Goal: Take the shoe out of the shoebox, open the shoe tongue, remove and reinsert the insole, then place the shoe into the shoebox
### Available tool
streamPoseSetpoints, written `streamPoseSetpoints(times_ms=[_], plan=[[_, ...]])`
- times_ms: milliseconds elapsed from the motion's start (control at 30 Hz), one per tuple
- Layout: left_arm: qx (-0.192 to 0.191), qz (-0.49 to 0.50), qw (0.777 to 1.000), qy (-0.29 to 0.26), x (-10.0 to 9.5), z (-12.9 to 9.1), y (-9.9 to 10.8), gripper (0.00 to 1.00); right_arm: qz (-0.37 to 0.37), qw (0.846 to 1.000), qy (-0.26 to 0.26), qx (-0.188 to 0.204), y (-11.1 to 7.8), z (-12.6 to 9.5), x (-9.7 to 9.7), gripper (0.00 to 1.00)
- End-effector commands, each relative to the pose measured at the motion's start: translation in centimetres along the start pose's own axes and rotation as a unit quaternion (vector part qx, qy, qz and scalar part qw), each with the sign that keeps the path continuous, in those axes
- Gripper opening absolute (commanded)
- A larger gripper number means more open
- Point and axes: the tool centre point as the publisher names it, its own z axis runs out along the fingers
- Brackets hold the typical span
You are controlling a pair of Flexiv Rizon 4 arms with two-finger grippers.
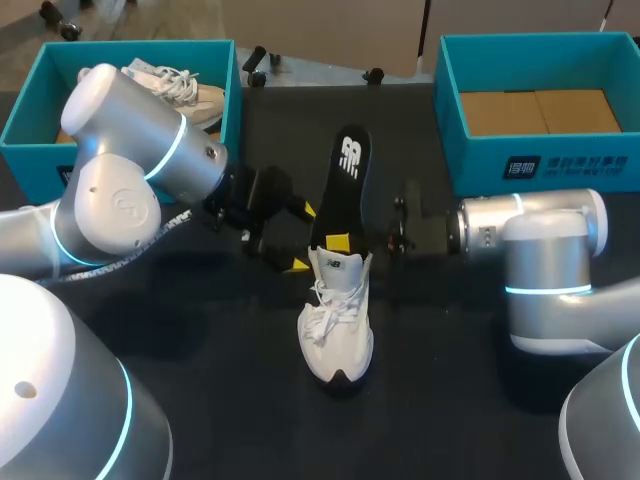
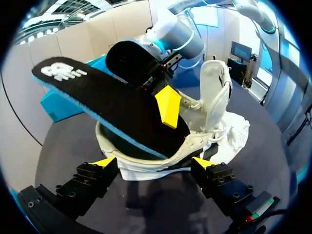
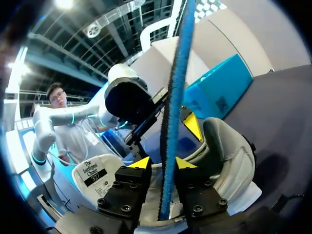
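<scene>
On the dark worktop (image 1: 220, 400), near its middle: white shoe (image 1: 336, 320), upright on its sole, toe toward the robot's side, laces loose, tongue standing up.

In the shoe's opening: black insole (image 1: 346, 180) with a blue edge. One end down inside the shoe, the rest slanting up and away over the heel, white logo near the free end (edge-on in the right wrist view, no more than a thin blue line).

From the right, the right hand (image 1: 338, 242): is opening, its fingers around the insole just above the shoe's collar. One yellow tip a little clear of the black logo face, the other at the underside. In the right wrist view, right hand (image 3: 163, 162) with only a narrow gap between the two tips, only partly filled by the insole's edge.

From the left, the left hand (image 1: 304, 238): sits just beside the shoe's heel part, fingers spread wide, holding nothing. In the left wrist view, left hand (image 2: 152, 163) with a yellow tip low at either side and the shoe's side wall ahead of them. Cannot tell whether either tip touches the shoe.

Far left corner: teal left shoebox (image 1: 30, 120), with a second shoe (image 1: 185, 88), pale, lying inside. Far right corner: teal right shoebox (image 1: 450, 110), brown cardboard floor showing, well apart from the white shoe.
</scene>
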Motion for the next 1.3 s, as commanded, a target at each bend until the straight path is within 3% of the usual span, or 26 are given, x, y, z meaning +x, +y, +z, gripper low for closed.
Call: streamPoseSetpoints(times_ms=[33,733,833,933,1100,1167,1300], plan=[[0.000,-0.001,1.000,0.002,-0.2,0.0,0.2,1.00,-0.007,1.000,-0.003,0.002,0.5,0.2,0.2,0.32],[-0.001,-0.003,1.000,0.001,0.2,-0.1,0.7,1.00,-0.019,0.999,-0.012,0.048,3.3,-1.8,-0.9,0.29],[-0.001,-0.003,1.000,0.002,0.2,-0.1,0.7,1.00,-0.015,0.998,-0.011,0.065,3.5,-1.9,-1.0,0.21],[-0.001,-0.002,1.000,0.002,0.2,0.0,0.7,1.00,-0.009,0.997,-0.011,0.075,3.4,-1.9,-1.1,0.00],[-0.001,-0.001,1.000,0.003,0.2,0.1,0.7,1.00,-0.006,0.996,-0.018,0.087,2.8,-2.0,-1.2,0.00],[-0.002,0.000,1.000,0.005,0.3,0.1,0.6,1.00,0.013,0.992,-0.038,0.119,2.3,-1.9,-1.4,0.00],[-0.003,0.001,1.000,0.007,0.2,0.1,0.6,1.00,0.020,0.991,-0.034,0.125,1.5,-1.5,-1.3,0.00]])
